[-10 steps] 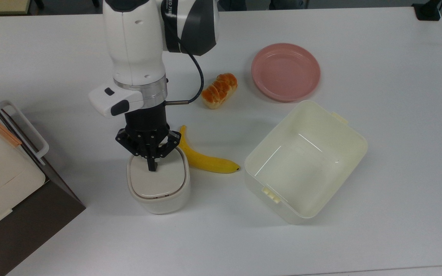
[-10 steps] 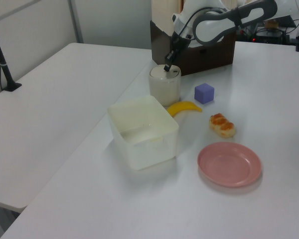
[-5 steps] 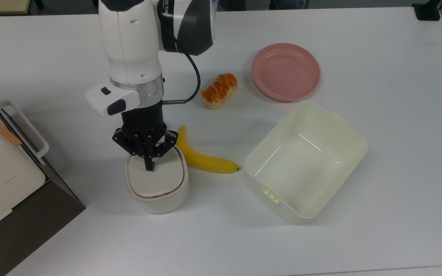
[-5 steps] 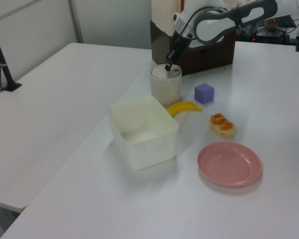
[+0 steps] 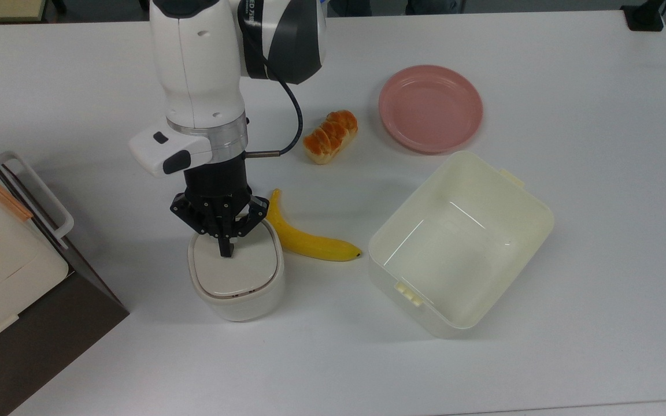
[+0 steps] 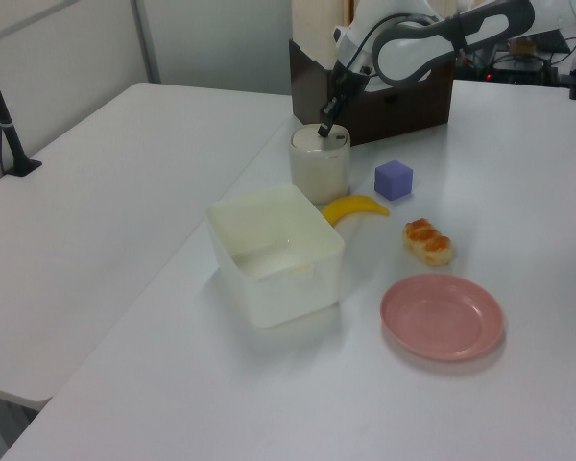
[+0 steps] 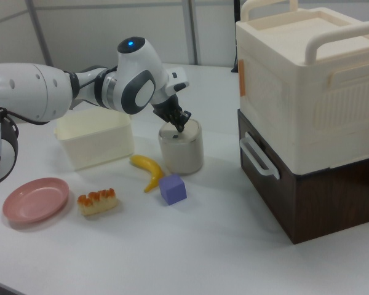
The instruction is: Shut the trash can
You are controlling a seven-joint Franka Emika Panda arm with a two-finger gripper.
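One gripper [image 5: 226, 249] pressed its fingertips, pinched together, down at a slant on the flat lid of the trash can [image 5: 236, 283], which sat shut on the white table [image 5: 541, 358]. Just beside the can, to the top view's right, lay a banana [image 5: 310, 240], with a cream tub [image 5: 460, 242] beyond.

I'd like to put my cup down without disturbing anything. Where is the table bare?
The near strip of the table in the top view, below the trash can and cream tub, is bare, as is the stretch to the tub's right. It is crowded around the claw, banana and bread.
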